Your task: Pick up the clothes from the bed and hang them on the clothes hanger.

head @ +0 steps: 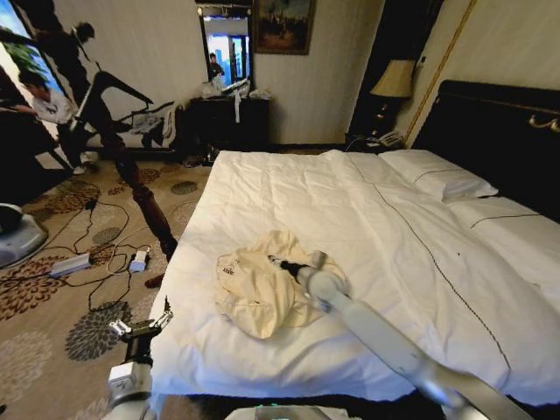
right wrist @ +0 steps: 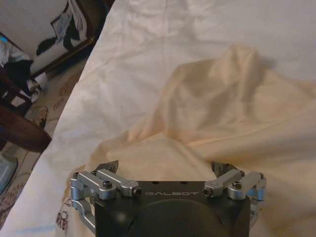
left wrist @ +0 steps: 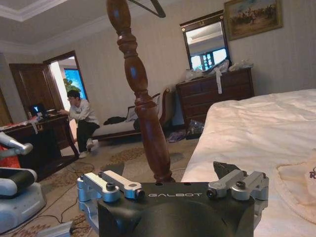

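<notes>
We see the cream garment lying crumpled on the bed, on the white duvet near the bed's foot edge and toward the side where the floor with the patterned carpet begins. Our right tool is over the garment, at the end of the grey arm that reaches in from the near long side of the bed; in the right wrist view its dark fingertips stand spread wide apart, just above the pale-yellow cloth, and nothing is between them. We cannot tell if the tips already touch the cloth. The garment rises there in one soft fold beyond the tool, and a small dark print is on it at the edge near the tool's body. Our left tool is beside the bed, over the carpet, near the foot corner; in the left wrist view its fingers are also spread apart and hold nothing. Just beyond this tool stands the dark turned-wood coat stand, between the bed and the open floor. At the top of that stand the lower part of the black clothes hanger is seen. White pillows lie at the far end of the bed against the black headboard.
</notes>
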Motion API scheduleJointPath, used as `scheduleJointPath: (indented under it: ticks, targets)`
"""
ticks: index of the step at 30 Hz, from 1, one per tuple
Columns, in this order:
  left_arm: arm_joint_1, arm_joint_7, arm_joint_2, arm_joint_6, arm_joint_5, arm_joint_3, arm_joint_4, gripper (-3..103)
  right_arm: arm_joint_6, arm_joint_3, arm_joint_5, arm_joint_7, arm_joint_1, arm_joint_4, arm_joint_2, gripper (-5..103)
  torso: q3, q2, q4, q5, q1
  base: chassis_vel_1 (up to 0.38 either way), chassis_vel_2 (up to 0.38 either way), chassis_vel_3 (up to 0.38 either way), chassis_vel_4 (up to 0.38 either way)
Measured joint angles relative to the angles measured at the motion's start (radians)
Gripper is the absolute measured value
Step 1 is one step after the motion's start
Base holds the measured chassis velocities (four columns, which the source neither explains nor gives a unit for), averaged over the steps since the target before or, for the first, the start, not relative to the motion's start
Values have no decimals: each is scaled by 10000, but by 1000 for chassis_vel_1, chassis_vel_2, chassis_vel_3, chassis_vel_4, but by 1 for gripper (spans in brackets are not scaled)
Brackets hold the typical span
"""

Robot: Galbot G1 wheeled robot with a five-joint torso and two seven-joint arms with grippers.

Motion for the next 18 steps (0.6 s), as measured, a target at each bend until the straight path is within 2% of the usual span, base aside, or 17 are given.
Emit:
scheduleJointPath:
  ticks: [3, 9, 11, 12, 15, 18]
  targets:
    - [-104, -35, 3, 105, -56, 70, 103, 100, -353, -252, 37, 294, 286, -386, 354, 100, 0, 0, -2, -2, 0, 0, 0, 0, 0]
    - [-271, -60, 12, 247, -175, 157, 205, 100, -716, -543, -53, 496, 442, -700, 504, 103, -1, 0, -3, 0, -1, 0, 0, 0, 0]
    - [-312, -77, 21, 278, -228, 169, 241, 100, -855, -575, -169, 498, 446, -721, 494, 94, -1, 0, -2, 1, -1, 0, 0, 0, 0]
    - [-320, -85, 28, 287, -242, 171, 252, 100, -899, -591, -288, 490, 441, -728, 465, 94, -1, 0, -2, 1, -2, 0, 0, 0, 0]
    - [-320, -105, 38, 291, -263, 172, 280, 100, -947, -642, -799, 241, 423, -834, 367, 79, -1, 0, -3, 2, -2, 0, 0, 0, 0]
    - [-308, -116, 36, 292, -265, 175, 284, 100, -977, -642, -971, 151, 416, -900, 349, 73, -1, 1, -2, 2, -2, 0, 0, 0, 0]
